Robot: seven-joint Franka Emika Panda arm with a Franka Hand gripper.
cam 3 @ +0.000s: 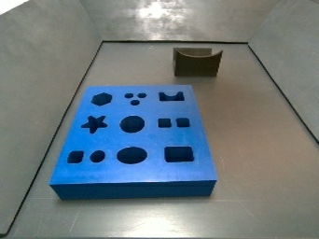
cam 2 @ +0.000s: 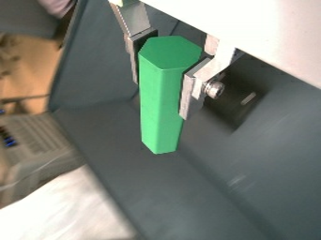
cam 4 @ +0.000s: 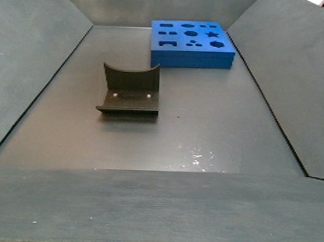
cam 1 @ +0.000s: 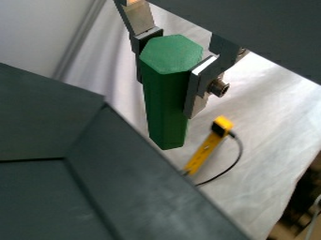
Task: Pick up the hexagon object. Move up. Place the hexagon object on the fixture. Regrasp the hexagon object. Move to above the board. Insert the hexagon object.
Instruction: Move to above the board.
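Green hexagon object is sitting clamped between the gripper plates in both wrist views, hanging lengthwise below the silver fingers. Gripper isn't showing in either side view. Blue board is lying on the bin floor, holes all open; in a side view the dark fixture is standing nearer and left of the board, well apart.

Even, moderate light in both side views; glare patch on far wall, small wet-looking glints on floor. Soft shadow under blue board. Wrist views softer, bkgd blurred; gripper up high holds sharp, bright green hexagon object.
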